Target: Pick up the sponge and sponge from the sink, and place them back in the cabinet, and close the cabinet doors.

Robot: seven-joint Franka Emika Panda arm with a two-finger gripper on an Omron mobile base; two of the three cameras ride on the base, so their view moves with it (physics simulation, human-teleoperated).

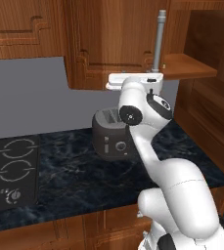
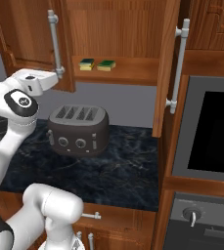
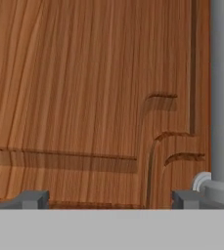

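Already both sponges (image 2: pixel 97 64) are seen lying side by side on the cabinet (image 2: pixel 118 29) shelf, to the right of and beyond the released, empty claw (image 2: pixel 55 74), which is held at the left door (image 2: pixel 30 34); both doors are left to be closed.

We see the cabinet (image 2: pixel 118 29) in warm brown wood with plain grain, its doors (image 3: pixel 84 83) smooth and faintly satin. Their bar handles (image 2: pixel 55 44) look like brushed silver metal. The two sponges (image 2: pixel 97 64) on the wooden shelf show a dark green face over yellow, seemingly matt, though they are too small for us to judge texture. The toaster (image 2: pixel 78 129) is dark, dull metal or plastic. The counter (image 1: pixel 84 176) is glossy black veined stone.
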